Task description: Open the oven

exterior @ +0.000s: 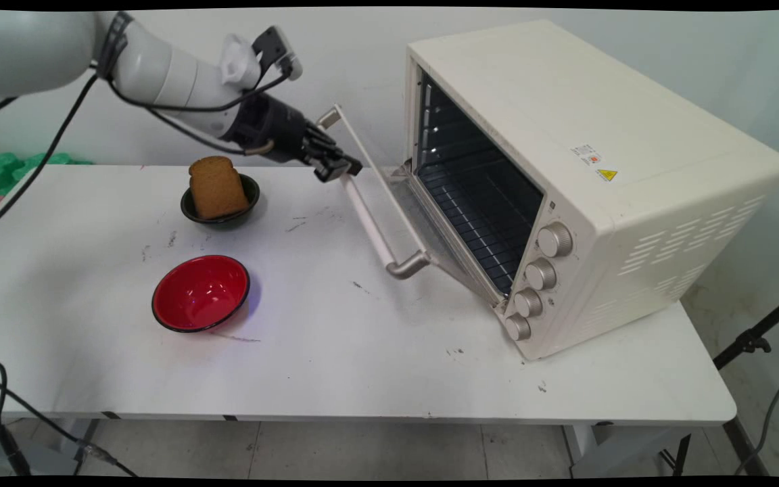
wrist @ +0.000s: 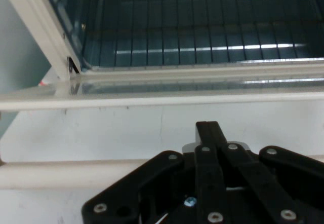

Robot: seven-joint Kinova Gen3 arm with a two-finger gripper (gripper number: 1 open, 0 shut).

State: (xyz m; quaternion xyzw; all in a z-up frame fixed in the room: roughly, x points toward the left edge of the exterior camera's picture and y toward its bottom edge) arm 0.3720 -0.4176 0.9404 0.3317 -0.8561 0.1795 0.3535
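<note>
1. Two bowls sit on the left half of the white tabletop (exterior: pixel 376 352): a small dark bowl (exterior: pixel 222 206) with a brown slice of bread (exterior: pixel 216 187) standing up in it, and a red bowl (exterior: pixel 201 293) nearer the front edge. They're apart from each other, with bare surface all around the red one.
2. Over on the right, a cream toaster oven (exterior: pixel 585 182) is set at an angle, its far right corner close to the tabletop's right edge. Four knobs (exterior: pixel 537 284) run down its front corner.
3. The oven door (exterior: pixel 406 216) hangs partway open, tilted out toward the left, and its long handle bar (exterior: pixel 369 210) runs along the outer edge.
4. The black end effector (exterior: pixel 339 166) is right at the upper stretch of that handle bar (wrist: pixel 76 173), above the tabletop. In the hand view its black linkage overlaps the bar, with the door's glass and the wire rack (wrist: pixel 202 46) beyond.
5. The fingers are shut together, neither spread nor clamped on the bar.
6. Open room: a wide clear stretch of tabletop lies between the bowls and the door, and along the whole front edge.
</note>
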